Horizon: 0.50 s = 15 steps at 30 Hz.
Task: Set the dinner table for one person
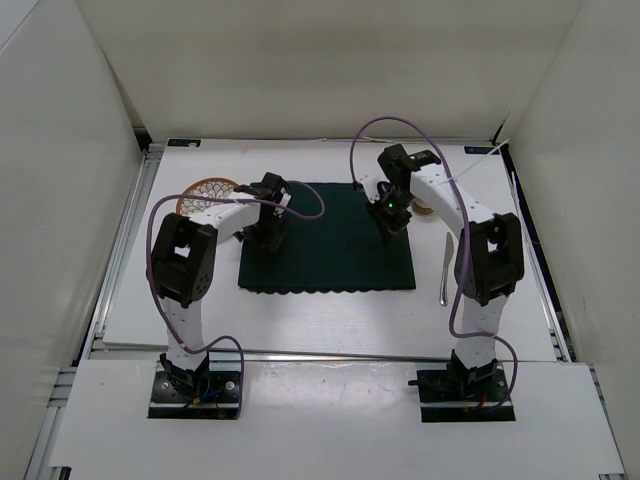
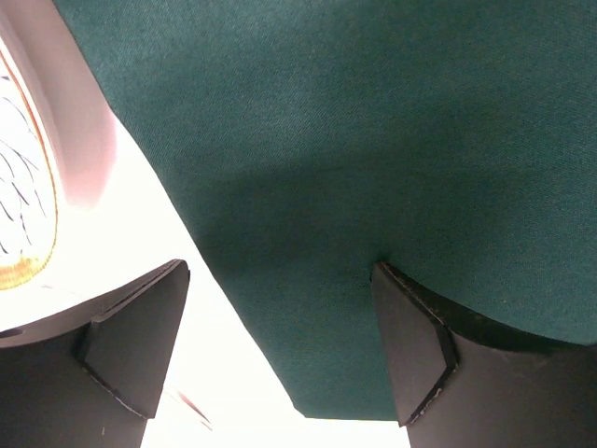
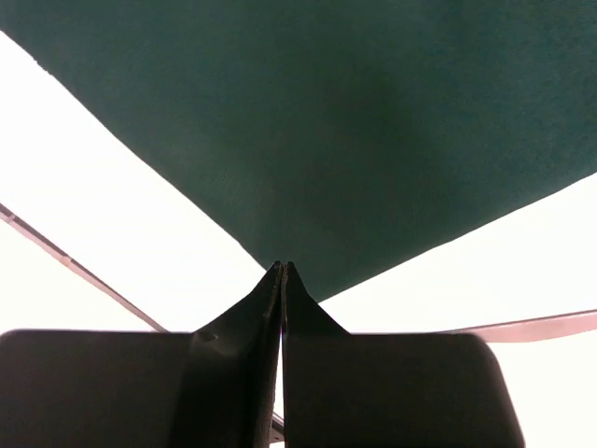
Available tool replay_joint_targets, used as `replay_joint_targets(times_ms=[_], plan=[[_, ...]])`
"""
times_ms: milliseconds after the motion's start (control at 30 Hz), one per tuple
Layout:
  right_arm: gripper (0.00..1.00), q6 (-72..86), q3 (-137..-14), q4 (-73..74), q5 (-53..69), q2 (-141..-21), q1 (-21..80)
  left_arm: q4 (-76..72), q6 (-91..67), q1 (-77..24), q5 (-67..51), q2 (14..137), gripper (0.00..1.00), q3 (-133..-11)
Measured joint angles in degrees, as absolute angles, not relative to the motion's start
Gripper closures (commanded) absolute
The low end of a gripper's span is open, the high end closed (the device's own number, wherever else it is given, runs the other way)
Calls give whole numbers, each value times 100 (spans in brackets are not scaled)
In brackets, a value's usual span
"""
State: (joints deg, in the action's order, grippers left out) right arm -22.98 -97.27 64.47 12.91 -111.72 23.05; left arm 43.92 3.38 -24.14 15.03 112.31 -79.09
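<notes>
Left claw [image 2: 280, 271] spread wide; dinner table [image 2: 219, 373] beneath.

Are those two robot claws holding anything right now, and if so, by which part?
Nothing is held. The left gripper hangs open over the edge of the green placemat. The right gripper is shut with nothing in it, above the same mat.

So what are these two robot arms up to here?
They are setting a dinner place, and it looks early. A dark green placemat lies flat on the white table. The left arm's fingers stand wide open over the mat's left edge, holding nothing. The right arm's fingers are shut and empty over its right side. A patterned plate sits off the mat to the left, a piece of silver cutlery to the right.
</notes>
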Motion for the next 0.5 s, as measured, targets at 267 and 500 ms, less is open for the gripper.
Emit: replay_joint_targets(times_ms=[267, 500], plan=[[100, -2298, -9397, 6462, 1299, -10943, 2300, 4346, 351, -2464, 1509, 11445, 13, -8197], [100, -2300, -9386, 6471, 1286, -10921, 2300, 4163, 318, -2580, 1592, 11288, 17, -7964]])
